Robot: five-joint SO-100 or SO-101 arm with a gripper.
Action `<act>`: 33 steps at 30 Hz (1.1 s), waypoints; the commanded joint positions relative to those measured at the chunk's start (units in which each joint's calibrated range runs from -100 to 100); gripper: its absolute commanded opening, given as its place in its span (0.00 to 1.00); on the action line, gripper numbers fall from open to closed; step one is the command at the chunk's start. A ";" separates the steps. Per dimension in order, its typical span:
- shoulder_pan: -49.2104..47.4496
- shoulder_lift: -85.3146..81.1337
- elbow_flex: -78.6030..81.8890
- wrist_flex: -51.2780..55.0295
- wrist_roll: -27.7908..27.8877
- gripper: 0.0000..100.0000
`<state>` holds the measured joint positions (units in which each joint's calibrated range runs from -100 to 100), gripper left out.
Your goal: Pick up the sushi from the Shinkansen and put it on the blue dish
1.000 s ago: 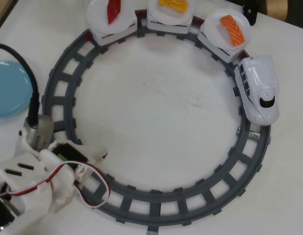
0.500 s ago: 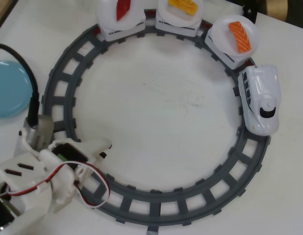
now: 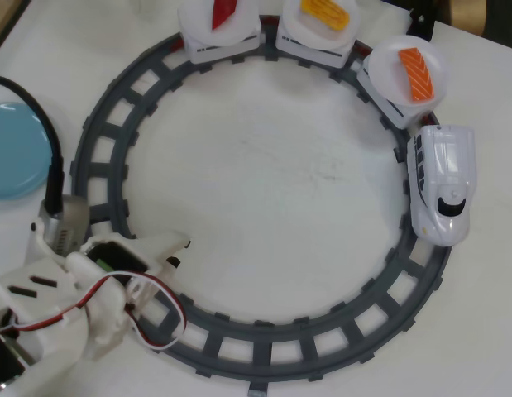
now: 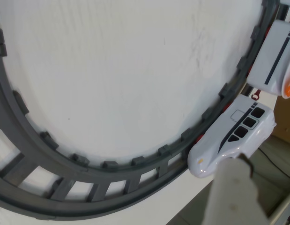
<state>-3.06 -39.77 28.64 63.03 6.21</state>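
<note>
Sushi (image 3: 418, 74): orange, white diagonal stripes, lying on a round white plate (image 3: 391, 62) behind the Shinkansen (image 3: 442, 183), near the bench's far right corner. Blue dish (image 3: 16, 149) at the left edge. Track (image 3: 115, 136) interior bare. Gripper (image 3: 179, 252) over the track's near-left arc; jaw opening cannot be told.

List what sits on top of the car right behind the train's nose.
A round white plate carrying the sushi, orange with white stripes. The plate covers the car's roof, so nothing beneath it shows.
</note>
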 commanded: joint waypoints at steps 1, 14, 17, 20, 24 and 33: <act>0.51 0.08 -4.02 -0.65 0.23 0.12; 1.57 0.08 -4.20 -0.39 -0.30 0.12; 3.15 0.08 -4.02 -0.65 -0.30 0.12; 3.42 0.16 -4.29 -0.99 -0.30 0.12; 2.89 0.08 -4.20 -0.99 0.02 0.12; 3.59 0.08 -3.39 -0.90 0.17 0.12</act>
<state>-0.29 -39.77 28.64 63.03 6.21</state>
